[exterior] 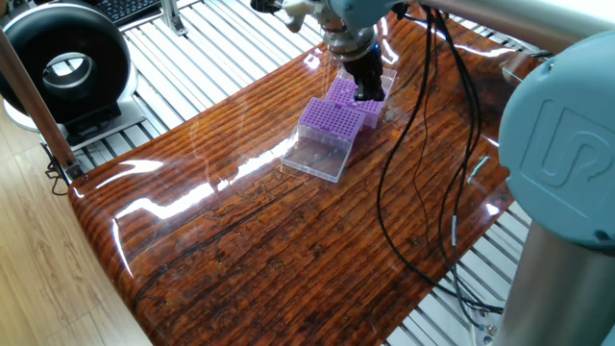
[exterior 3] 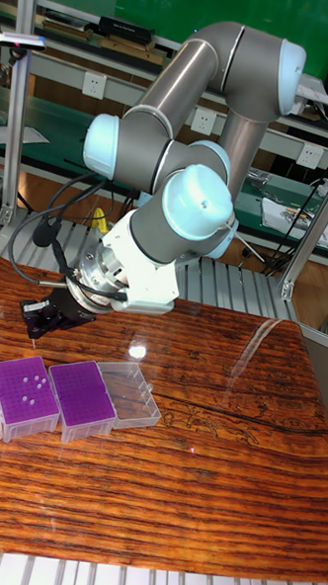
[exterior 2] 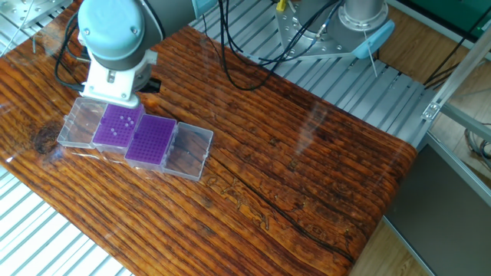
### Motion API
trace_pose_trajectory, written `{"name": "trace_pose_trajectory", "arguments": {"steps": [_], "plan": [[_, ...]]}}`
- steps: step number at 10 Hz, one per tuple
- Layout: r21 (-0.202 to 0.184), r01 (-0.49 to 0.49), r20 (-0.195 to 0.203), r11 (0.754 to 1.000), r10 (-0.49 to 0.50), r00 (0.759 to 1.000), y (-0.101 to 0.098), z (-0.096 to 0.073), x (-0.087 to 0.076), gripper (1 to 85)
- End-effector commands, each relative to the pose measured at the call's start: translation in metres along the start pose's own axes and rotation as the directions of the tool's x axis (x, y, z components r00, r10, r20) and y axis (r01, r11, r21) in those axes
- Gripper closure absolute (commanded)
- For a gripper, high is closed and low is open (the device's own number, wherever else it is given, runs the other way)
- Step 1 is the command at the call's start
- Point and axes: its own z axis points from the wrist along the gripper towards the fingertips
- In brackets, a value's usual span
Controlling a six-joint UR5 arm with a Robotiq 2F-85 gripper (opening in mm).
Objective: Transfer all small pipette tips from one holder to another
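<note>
Two purple holders stand side by side in clear open-lid boxes. The left holder [exterior 2: 116, 126] [exterior 3: 23, 395] carries several small white pipette tips; it is the far holder [exterior: 346, 93] in one fixed view. No tips show in the right holder [exterior 2: 150, 139] [exterior 3: 81, 396] [exterior: 330, 118]. My black gripper [exterior 3: 34, 331] [exterior: 368, 93] hangs a little above the left holder's far edge. Its fingers are close together, and a thin pipette tip [exterior 3: 30, 344] points down from them. In the other fixed view the white wrist [exterior 2: 111, 80] mount hides the fingers.
Clear hinged lids lie flat outside the racks [exterior 2: 77, 123] [exterior 2: 189, 151]. Black cables [exterior: 404, 192] trail over the wooden table behind the arm. A black ring-shaped device [exterior: 62, 67] stands off the table's far corner. The arm's large base [exterior: 562, 183] rises at one table edge.
</note>
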Motion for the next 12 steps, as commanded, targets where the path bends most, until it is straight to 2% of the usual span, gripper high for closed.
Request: {"name": "trace_pose_trajectory", "arguments": {"steps": [1,5,12], "plan": [[-0.023,-0.010,-0.022,1.000,0.009,1.000,0.0025,-0.0014,-0.0030,84.3],[-0.024,0.014,-0.049,1.000,-0.015,0.999,0.0014,0.0011,-0.0078,84.3],[-0.026,0.034,-0.062,0.999,-0.036,0.997,0.0034,0.0071,-0.0121,84.3]]}}
